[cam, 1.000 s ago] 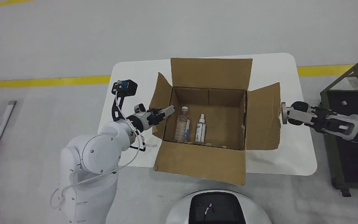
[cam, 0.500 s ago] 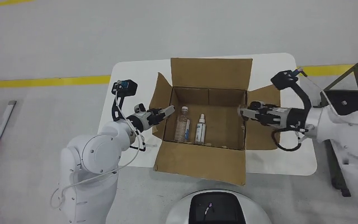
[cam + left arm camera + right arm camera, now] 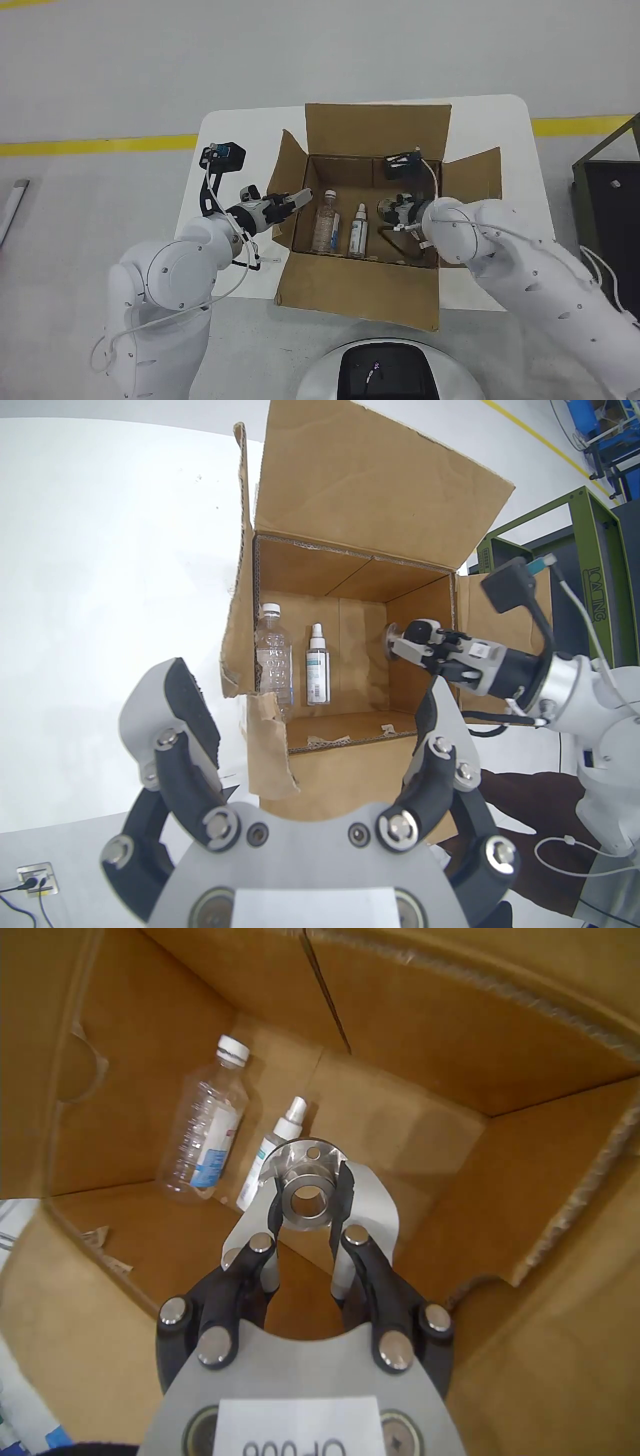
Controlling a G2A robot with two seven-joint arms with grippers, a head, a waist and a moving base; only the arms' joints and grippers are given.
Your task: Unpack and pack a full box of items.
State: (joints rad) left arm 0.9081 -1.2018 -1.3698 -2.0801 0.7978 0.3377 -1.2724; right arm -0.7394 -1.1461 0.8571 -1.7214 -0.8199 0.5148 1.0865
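Since a second ago my right hand [image 3: 397,212] has swung from outside into the box [image 3: 375,290], pinching a metal ring [image 3: 305,1200] above the floor near the spray bottle [image 3: 358,230]; packing, I judge, so next lower and release, left hand [image 3: 290,200] spread by the flap.

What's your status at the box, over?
Right gripper shut on metal flange, inside box. Left gripper open, outside a side flap. Water bottle, spray bottle lying on box floor, apart from flange.

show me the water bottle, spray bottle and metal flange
water bottle [image 3: 210,1103], right wrist view, clear body
spray bottle [image 3: 317,666], left wrist view, label
metal flange [image 3: 292,1160], right wrist view, round plate
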